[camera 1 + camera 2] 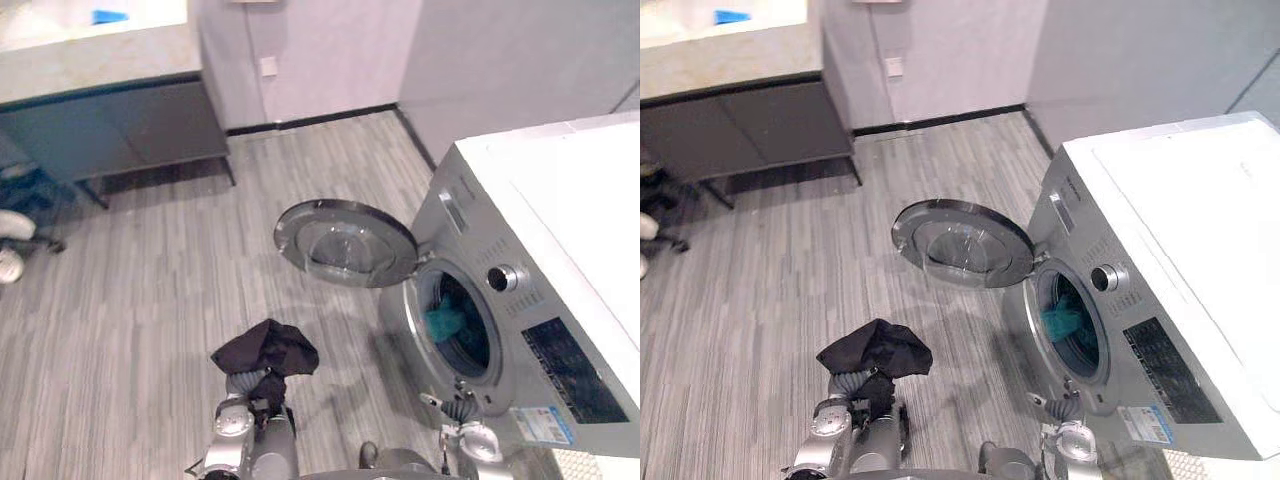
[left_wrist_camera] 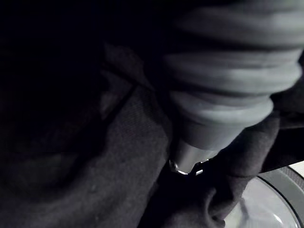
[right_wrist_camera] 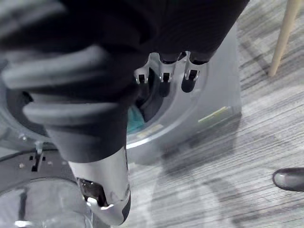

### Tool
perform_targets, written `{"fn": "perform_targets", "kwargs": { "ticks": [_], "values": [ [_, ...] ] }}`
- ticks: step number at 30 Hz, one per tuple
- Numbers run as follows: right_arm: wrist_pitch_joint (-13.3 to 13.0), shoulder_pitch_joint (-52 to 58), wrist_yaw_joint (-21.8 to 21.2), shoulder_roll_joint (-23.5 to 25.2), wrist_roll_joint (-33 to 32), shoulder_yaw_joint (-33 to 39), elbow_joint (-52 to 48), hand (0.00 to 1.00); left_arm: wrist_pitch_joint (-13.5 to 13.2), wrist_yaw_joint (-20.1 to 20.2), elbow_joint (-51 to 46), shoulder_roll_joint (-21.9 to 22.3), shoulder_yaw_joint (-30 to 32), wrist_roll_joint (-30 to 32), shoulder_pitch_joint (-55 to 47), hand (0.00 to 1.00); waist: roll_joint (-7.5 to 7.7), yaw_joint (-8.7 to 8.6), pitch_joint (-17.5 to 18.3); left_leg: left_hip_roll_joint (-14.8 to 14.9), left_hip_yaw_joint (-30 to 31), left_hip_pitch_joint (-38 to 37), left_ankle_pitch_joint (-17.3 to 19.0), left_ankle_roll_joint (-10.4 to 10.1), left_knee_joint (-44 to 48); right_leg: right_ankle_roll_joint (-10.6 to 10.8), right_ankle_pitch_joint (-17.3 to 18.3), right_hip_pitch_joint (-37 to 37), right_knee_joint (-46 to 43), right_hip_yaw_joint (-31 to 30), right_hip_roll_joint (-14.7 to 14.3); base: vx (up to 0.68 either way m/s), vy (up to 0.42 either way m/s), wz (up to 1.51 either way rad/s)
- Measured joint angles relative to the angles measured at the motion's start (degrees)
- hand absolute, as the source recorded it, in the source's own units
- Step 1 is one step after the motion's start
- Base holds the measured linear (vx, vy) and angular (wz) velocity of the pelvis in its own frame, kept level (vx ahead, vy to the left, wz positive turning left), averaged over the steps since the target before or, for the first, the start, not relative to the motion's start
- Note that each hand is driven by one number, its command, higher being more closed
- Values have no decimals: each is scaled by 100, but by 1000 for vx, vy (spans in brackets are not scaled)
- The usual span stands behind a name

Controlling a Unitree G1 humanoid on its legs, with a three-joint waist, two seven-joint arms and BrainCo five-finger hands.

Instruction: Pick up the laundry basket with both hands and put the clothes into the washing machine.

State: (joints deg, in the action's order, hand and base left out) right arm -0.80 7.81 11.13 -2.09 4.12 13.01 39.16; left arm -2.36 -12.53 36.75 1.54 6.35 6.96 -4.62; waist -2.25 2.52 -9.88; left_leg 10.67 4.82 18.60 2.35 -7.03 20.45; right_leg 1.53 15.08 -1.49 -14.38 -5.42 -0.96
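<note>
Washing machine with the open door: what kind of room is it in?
Probably a laundry room. A silver front-loading washing machine stands with its round door swung open, teal clothes lie in its drum, and a counter with dark cabinets stands at the far side.

Grey plank floor (image 1: 150, 300) laid throughout. Pale walls (image 1: 330, 50) edged by dark skirting (image 1: 310, 121); 1 white plate (image 1: 268, 66) fixed on wall. Dark legged cabinet (image 1: 130, 130) topped by pale counter (image 1: 90, 55), placed far left.

Washing machine (image 1: 540, 330) door (image 1: 345, 243) stands open, with teal cloth (image 1: 447, 322) in the drum. Black garment (image 1: 265, 348) is draped over left hand (image 1: 247, 381), above striped grey floor (image 1: 150, 290).
</note>
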Motion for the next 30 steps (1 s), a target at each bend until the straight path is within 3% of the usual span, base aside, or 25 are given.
{"fn": "perform_targets", "kwargs": {
  "ticks": [3, 4, 5, 7, 9, 12, 14, 16, 19, 20, 21, 22, 24, 26, 27, 28, 29, 30],
  "values": [
    [54, 170, -2, 366, 51, -8, 103, 0, -2, 6, 193, -225, -9, 46, 19, 100, 492, -20, 162, -105, -946, -153, 653, 272, 465, 240, 112, 320, -443, -735, 388, 238, 368, -125],
    [75, 179, -4, 391, 56, -34, 103, 0, -2, 1, 193, -253, -7, 46, -7, 100, 574, -24, 214, -93, -1116, -206, 731, 296, 501, 294, 80, 364, -447, -860, 425, 161, 321, -159],
    [110, 168, -4, 396, 65, -109, 101, 0, 0, 3, 193, -300, -9, 46, -32, 100, 562, -39, 212, -41, -1493, -333, 901, 371, 566, 461, -43, 455, -426, -967, 517, 106, 245, -136],
    [116, 85, -3, 397, 74, -150, 112, 0, -1, 0, 188, -330, -11, 45, -15, 100, 596, -15, 245, 105, -2208, -615, 1018, 450, 443, 566, -333, 694, -396, -787, 613, 70, 241, -190],
    [110, -172, 0, 386, 98, -274, 325, 0, -3, 1, 204, -470, -17, 43, -4, 100, 647, -32, 293, 139, -2961, -961, 935, 516, 33, 588, -643, 977, -287, 293, 860, 29, 157, -188],
    [119, -651, -5, 250, 130, -398, 986, 0, -5, 2, 413, -774, 52, 39, 156, 100, 577, -156, 307, 145, -3678, -1267, 731, 486, -484, 73, -1067, 1051, 251, 3076, 1109, 40, 61, -147],
    [107, -744, -2, 82, 224, -392, 1133, 0, 4, 2, 614, -884, 60, 37, 258, 100, 474, -225, 296, 104, -3829, -1463, 665, 429, -683, 29, -1273, 943, 462, 3315, 1034, 49, -38, -94],
    [115, -673, -2, -117, 262, -356, 1289, 0, -1, 3, 667, -861, 49, 43, 225, 100, 325, -318, 247, 178, -3838, -1651, 657, 414, -526, 38, -1263, 771, 526, 3102, 956, 77, -81, -50],
    [107, -569, 0, -207, 261, -397, 1388, 0, 2, 29, 678, -813, 53, 53, 25, 100, 254, -235, 206, 827, -3670, -1475, 656, 408, 1226, 14, -1151, 468, 616, 2562, 701, 69, -171, -96],
    [107, -572, 5, -265, 258, -399, 1379, 0, 4, 44, 677, -728, 50, 53, -64, 100, 110, -163, 154, 1145, -3267, -1287, 562, 547, 2055, -67, -1082, 315, 608, 2356, 498, 38, -70, -119],
    [120, -569, 16, -271, 251, -404, 1381, 0, 4, 101, 675, -649, -13, 46, -155, 100, 83, -105, 95, 1211, -2561, -919, 644, 554, 2773, -138, -914, 254, 543, 2001, 412, 31, 12, -114],
    [119, -590, 27, -274, 249, -392, 1372, 0, 6, 138, 675, -617, -73, 45, -169, 100, 51, -102, 85, 1109, -2276, -783, 881, 476, 2871, -151, -870, 265, 484, 1892, 394, 46, 53, -105],
    [121, -638, 73, -311, 248, -333, 1370, 0, 8, 167, 631, -495, -267, 40, -152, 100, 85, -16, 41, 551, -1497, -489, 1198, 435, 2318, -129, -816, 282, 382, 1436, 396, 61, 62, -102],
    [120, -636, 126, -310, 248, -333, 1364, 0, 8, 171, 582, -471, -371, 27, -152, 100, 73, -6, -2, 229, -1044, -432, 1169, 394, 1574, -32, -750, 297, 257, 1218, 386, 75, 151, -95],
    [121, -630, 144, -380, 249, -334, 1352, 0, 7, 171, 528, -442, -421, 13, -152, 100, -23, -6, -10, 46, -684, -521, 1004, 186, 734, 90, -632, 455, 19, 1014, 296, 77, 210, -92],
    [120, -639, 146, -389, 249, -329, 1361, 0, 7, 172, 515, -456, -445, 12, -129, 100, -87, 5, -41, 25, -598, -547, 884, 218, 706, 160, -573, 515, -114, 934, 273, 84, 235, -86],
    [128, -673, 144, -311, 242, -347, 1346, 0, 14, 166, 480, -516, -468, -9, -88, 100, -21, 6, -134, -7, -756, -537, 946, 252, 754, 208, -489, 663, -325, 801, 327, 93, 181, -48],
    [119, -664, 140, -235, 230, -350, 1296, 0, 17, 158, 370, -556, -472, -12, -31, 100, 143, -52, -158, -83, -822, -431, 969, 295, 839, 294, -445, 843, -558, 764, 433, 102, 185, -40]
  ]
}}
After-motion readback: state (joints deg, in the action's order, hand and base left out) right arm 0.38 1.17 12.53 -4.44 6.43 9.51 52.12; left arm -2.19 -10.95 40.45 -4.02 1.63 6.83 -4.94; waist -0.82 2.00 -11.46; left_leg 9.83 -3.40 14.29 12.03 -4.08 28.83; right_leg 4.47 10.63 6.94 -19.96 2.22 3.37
